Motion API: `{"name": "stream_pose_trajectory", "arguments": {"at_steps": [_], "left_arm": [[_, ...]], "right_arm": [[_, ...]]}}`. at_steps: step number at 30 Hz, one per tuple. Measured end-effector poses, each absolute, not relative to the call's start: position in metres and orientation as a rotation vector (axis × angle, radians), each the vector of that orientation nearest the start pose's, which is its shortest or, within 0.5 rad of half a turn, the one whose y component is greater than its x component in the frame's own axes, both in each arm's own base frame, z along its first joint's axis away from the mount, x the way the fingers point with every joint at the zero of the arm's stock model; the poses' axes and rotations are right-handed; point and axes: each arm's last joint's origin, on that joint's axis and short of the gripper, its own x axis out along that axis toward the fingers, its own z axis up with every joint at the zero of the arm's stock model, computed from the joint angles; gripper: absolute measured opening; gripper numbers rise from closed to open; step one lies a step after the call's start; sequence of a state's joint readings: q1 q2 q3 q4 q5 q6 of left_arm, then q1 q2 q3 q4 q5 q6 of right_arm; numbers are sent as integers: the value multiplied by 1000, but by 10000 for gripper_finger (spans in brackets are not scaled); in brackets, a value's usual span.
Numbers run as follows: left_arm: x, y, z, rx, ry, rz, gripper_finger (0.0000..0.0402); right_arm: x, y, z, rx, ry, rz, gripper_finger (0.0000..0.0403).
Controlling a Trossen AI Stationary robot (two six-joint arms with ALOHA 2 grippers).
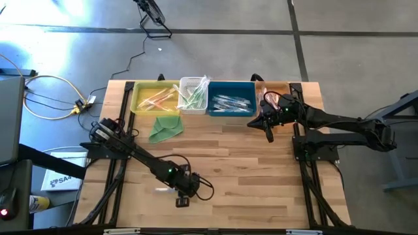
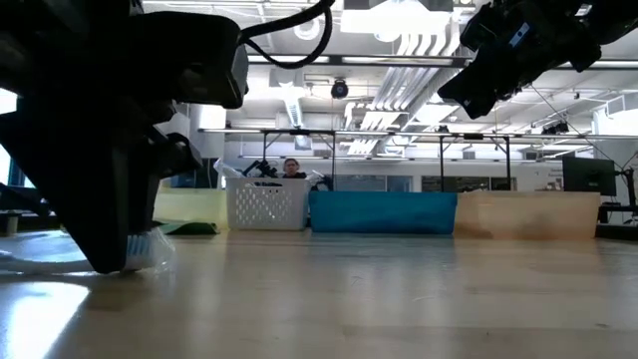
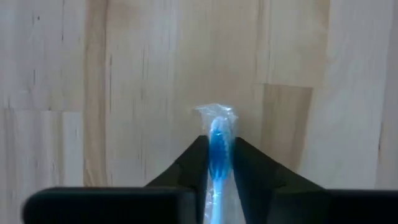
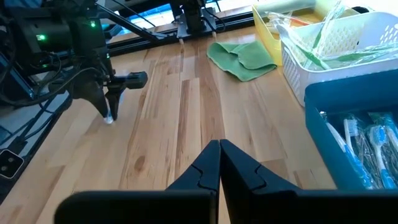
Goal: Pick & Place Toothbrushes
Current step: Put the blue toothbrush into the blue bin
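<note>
We see four bins in a row along the surface (image 1: 261, 170): yellow (image 1: 140, 98), white (image 1: 189, 83), blue (image 1: 230, 111), tan (image 1: 277, 87). Our left claw (image 4: 110, 115) pinches one blue toothbrush (image 3: 219, 146) on the near wood. Our right claw (image 4: 219, 163), pressed together, hovers by the blue bin. One green cloth (image 1: 164, 128) lies beside the yellow bin.

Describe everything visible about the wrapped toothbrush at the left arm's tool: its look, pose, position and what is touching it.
The toothbrush has a blue handle inside a clear, crinkly plastic wrapper. It lies on the bare wooden table near the front edge, away from the bins. The left tool has its two dark fingers pressed against either side of it, wrapper end poking out ahead. It has not lifted off the wood.
</note>
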State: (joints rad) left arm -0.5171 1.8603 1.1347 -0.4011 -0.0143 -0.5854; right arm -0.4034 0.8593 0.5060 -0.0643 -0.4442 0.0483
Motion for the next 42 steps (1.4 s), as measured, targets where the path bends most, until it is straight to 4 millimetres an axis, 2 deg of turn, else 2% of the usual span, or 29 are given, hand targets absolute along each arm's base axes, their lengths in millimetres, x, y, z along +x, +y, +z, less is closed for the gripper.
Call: {"name": "stream_pose_trajectory", "arguments": {"at_steps": [6, 12, 18, 23, 29, 36, 42], "left_arm": [[315, -179, 155, -241, 1154, -122, 10], [311, -176, 161, -216, 1141, -99, 5], [308, -166, 186, -176, 1080, -109, 1], [305, -144, 221, -129, 962, -104, 1], [301, -106, 267, -54, 781, -100, 1], [293, -60, 320, 43, 498, -69, 1], [287, -37, 360, 135, 213, -85, 1]], "right_arm": [[174, -61, 237, 220, 382, 31, 3], [174, -61, 237, 220, 382, 33, 3], [174, -61, 237, 220, 382, 34, 3], [174, -61, 237, 220, 382, 35, 2], [174, -61, 237, 197, 380, 39, 2], [175, -61, 240, 177, 344, 40, 2], [178, -62, 248, 139, 261, 42, 2]]}}
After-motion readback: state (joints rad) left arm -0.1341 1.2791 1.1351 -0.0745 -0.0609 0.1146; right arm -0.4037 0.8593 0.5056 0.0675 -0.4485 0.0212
